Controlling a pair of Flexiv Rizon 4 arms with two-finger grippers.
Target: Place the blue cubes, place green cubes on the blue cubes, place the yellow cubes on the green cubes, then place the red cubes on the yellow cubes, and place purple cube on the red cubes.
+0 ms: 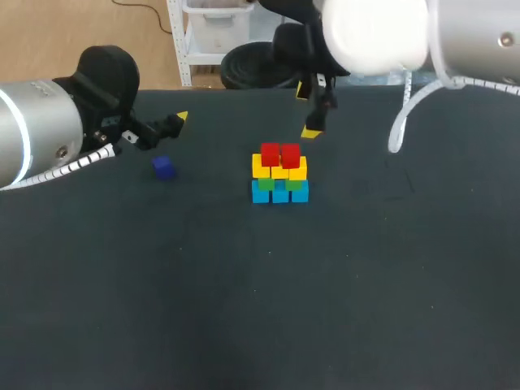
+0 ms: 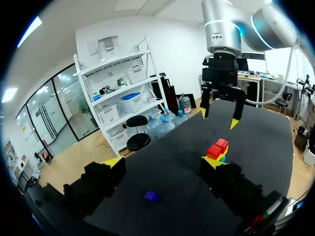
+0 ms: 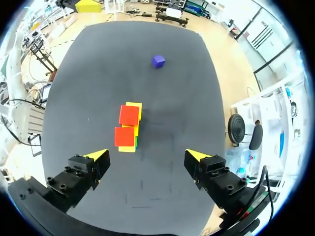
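In the middle of the black table stands a cube stack (image 1: 279, 173): blue cubes (image 1: 280, 193) at the bottom, then green, then yellow (image 1: 280, 170), with two red cubes (image 1: 280, 153) on top. A purple cube (image 1: 163, 167) lies alone to its left. My left gripper (image 1: 157, 130) hovers open behind the purple cube, holding nothing. My right gripper (image 1: 307, 112) hangs open above and behind the stack, also holding nothing. The left wrist view has the purple cube (image 2: 151, 195) between and under its open fingers and the stack (image 2: 217, 149) ahead. In the right wrist view the stack (image 3: 129, 127) sits ahead of the open gripper (image 3: 147, 156).
The table (image 1: 260, 309) is a dark cloth surface; its back edge runs just behind both grippers. The right arm's white cable (image 1: 402, 122) loops down over the back right of the table.
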